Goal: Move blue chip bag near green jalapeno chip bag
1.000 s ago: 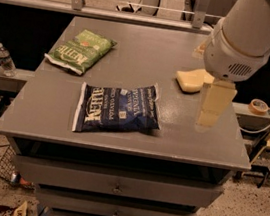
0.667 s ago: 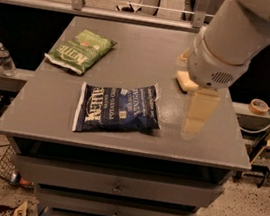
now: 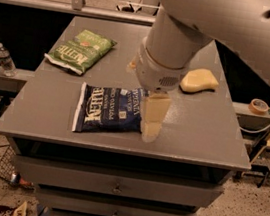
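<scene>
The gripper (image 3: 152,119) hangs over the right edge of the blue bag (image 3: 105,109), near the front of the table (image 3: 119,145). How wide it stands, I cannot tell, but it grips nothing. The green bag (image 3: 80,50) lies well apart, back-left. A shallow pinch could slip off the crinkly foil.

blue chip bag (image 3: 107,110): navy, flat, near desk (image 3: 197,132) front
green jalapeno chip bag (image 3: 80,51): light green, flat, back-left, apart
end effector (image 3: 151,125): at blue bag's right end
</scene>
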You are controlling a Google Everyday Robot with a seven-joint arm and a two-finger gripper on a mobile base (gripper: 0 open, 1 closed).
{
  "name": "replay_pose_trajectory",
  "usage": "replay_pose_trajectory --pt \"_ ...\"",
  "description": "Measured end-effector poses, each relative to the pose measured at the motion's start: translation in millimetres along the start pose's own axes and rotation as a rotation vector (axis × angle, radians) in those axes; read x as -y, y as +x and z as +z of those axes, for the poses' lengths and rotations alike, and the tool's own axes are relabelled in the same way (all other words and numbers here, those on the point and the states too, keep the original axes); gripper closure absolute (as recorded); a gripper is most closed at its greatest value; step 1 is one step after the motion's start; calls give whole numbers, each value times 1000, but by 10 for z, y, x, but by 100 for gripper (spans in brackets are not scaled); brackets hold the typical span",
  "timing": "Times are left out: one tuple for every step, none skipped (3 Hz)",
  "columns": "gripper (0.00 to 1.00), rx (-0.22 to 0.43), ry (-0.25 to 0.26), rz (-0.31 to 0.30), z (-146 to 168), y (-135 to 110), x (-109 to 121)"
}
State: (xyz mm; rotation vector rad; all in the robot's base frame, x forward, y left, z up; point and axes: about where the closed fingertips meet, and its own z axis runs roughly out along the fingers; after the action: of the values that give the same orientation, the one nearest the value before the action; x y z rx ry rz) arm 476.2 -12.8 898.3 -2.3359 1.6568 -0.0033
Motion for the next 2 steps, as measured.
replay_pose_trajectory --pt "0 14 30 -86 72 -302 235" --pt "0 9 20 -122 249 -439 433"
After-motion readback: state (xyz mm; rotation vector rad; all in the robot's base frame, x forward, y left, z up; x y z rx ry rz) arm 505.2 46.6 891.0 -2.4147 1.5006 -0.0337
